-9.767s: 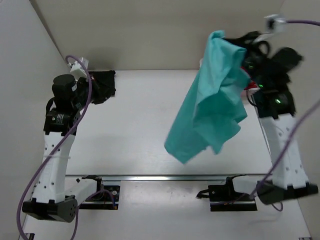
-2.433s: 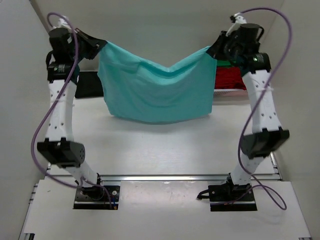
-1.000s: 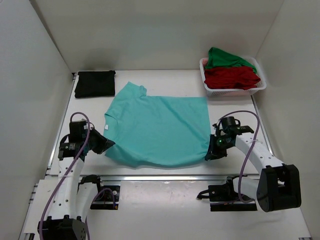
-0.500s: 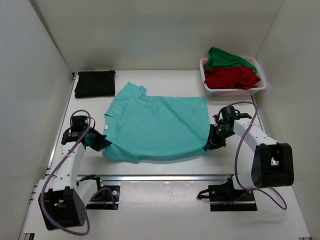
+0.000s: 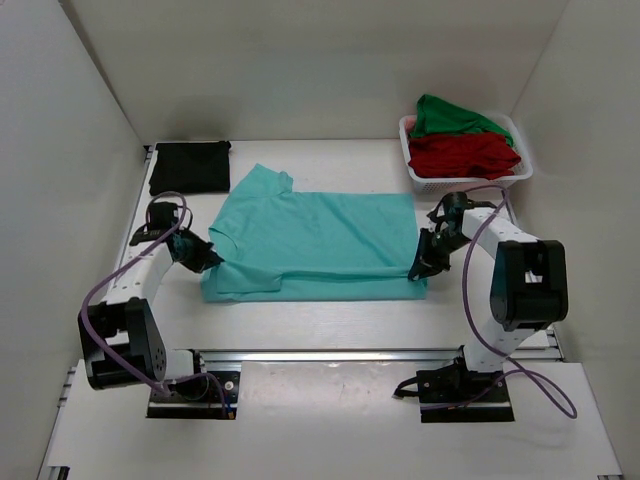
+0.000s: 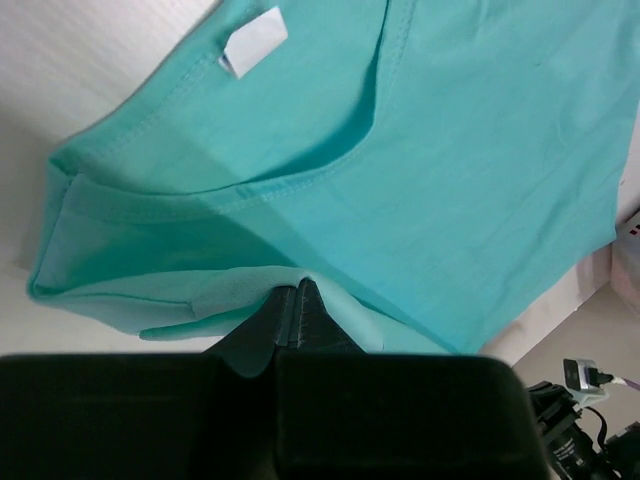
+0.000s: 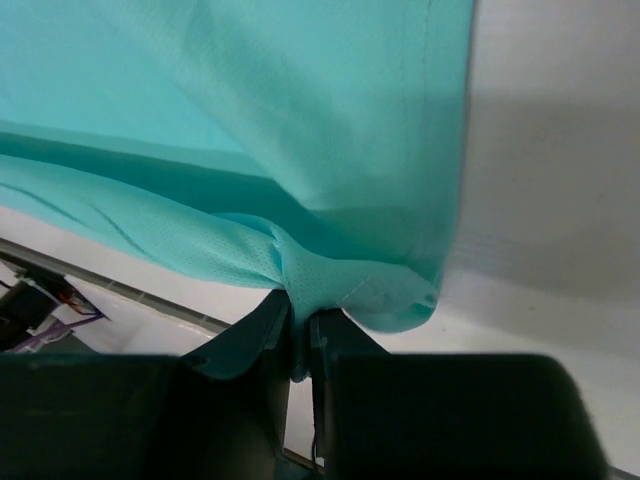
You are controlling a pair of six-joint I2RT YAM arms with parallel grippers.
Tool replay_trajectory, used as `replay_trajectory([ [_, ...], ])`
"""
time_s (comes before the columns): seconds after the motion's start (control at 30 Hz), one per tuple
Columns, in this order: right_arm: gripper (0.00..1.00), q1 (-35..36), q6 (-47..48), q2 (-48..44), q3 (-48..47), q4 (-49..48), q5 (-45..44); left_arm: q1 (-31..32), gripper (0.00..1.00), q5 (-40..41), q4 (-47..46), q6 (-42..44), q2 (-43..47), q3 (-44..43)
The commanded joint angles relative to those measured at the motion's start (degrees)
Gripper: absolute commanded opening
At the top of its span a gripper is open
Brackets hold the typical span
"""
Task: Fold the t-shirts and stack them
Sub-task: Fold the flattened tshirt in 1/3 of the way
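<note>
Fabric first: soft teal t-shirt [image 5: 315,245] lies smooth mid-tabletop [image 5: 330,320], near hem doubled over in a straight fold. Left fingers [image 6: 322,330] and right fingers [image 7: 250,340] each pinch one end of that fold. Bare tabletop runs along the near edge.

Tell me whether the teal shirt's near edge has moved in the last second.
Yes. The near edge of the teal shirt has moved away from the metal rail, toward the basket end of the table, folding over itself.
</note>
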State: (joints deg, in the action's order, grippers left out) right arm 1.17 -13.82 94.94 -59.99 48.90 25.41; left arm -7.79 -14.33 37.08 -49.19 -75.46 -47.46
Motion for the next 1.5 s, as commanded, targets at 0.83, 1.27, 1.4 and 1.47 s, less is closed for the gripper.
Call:
replay_trajectory([
  [0.83,0.37,7.79,-4.01,-5.56,1.35,-17.60,-4.22,11.83,0.51,5.26,-14.75,2.25,-10.04,-2.72],
  [1.27,0.38,10.78,-7.79,-8.70,17.61,-13.06,-9.77,12.54,0.51,8.44,-6.33,5.59,-5.68,10.53],
  [1.4,0.38,11.31,-7.54,-12.74,20.26,-8.48,-10.21,13.68,0.54,6.34,-2.46,4.90,2.22,13.36],
  [1.47,0.38,11.93,-7.36,-15.91,19.91,-6.90,-10.47,13.95,0.54,5.20,-2.19,3.93,5.74,12.05],
])
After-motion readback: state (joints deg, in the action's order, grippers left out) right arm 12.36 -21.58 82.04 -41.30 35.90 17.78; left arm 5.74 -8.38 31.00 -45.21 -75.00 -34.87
